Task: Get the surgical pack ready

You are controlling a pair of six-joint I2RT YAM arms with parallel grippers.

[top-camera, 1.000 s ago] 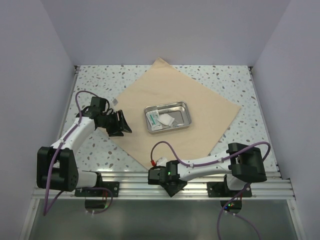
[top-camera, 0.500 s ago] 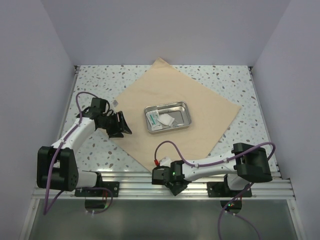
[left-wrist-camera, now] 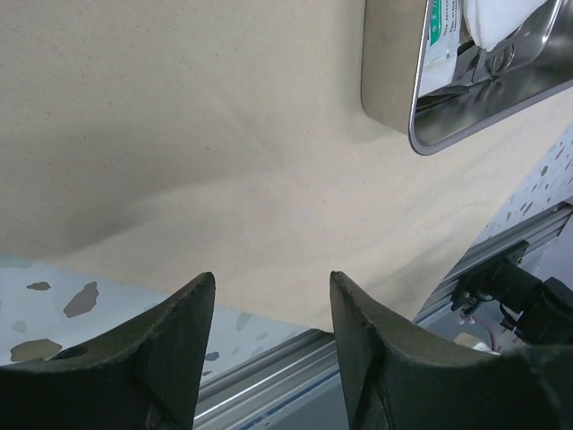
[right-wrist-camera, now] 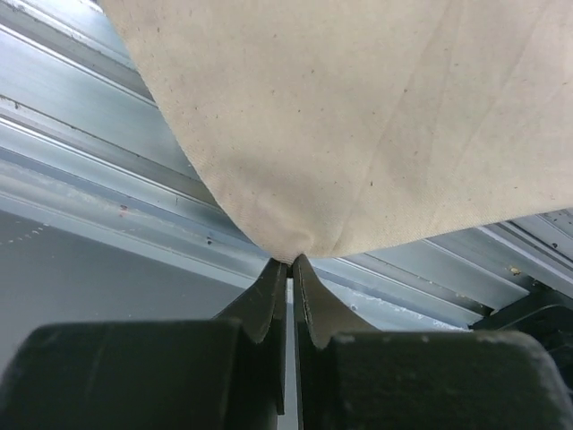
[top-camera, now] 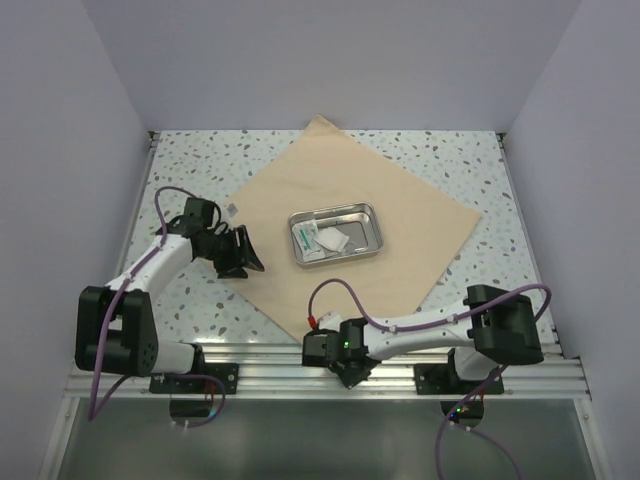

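The tan wrap sheet (top-camera: 400, 195) lies flat as a diamond on the speckled table. A shiny metal tray (top-camera: 378, 232) stands on its middle and holds white gauze squares (top-camera: 333, 240). My right gripper (top-camera: 320, 346) is at the near rail, shut on the sheet's near corner (right-wrist-camera: 295, 246); the right wrist view shows the cloth (right-wrist-camera: 358, 116) pinched at the tips (right-wrist-camera: 289, 260). My left gripper (top-camera: 250, 250) hovers open at the sheet's left edge with nothing between its fingers (left-wrist-camera: 273, 278). In the left wrist view the sheet (left-wrist-camera: 179, 134) and the tray (left-wrist-camera: 394, 81) lie ahead.
A green-printed packet (top-camera: 303, 238) lies in the tray beside the gauze. An aluminium rail (top-camera: 250, 350) runs along the table's near edge under the pinched corner. Lilac walls enclose the table at left, right and back.
My right gripper's jaws have come together on the sheet's near corner. The left gripper has shifted only slightly and stays open.
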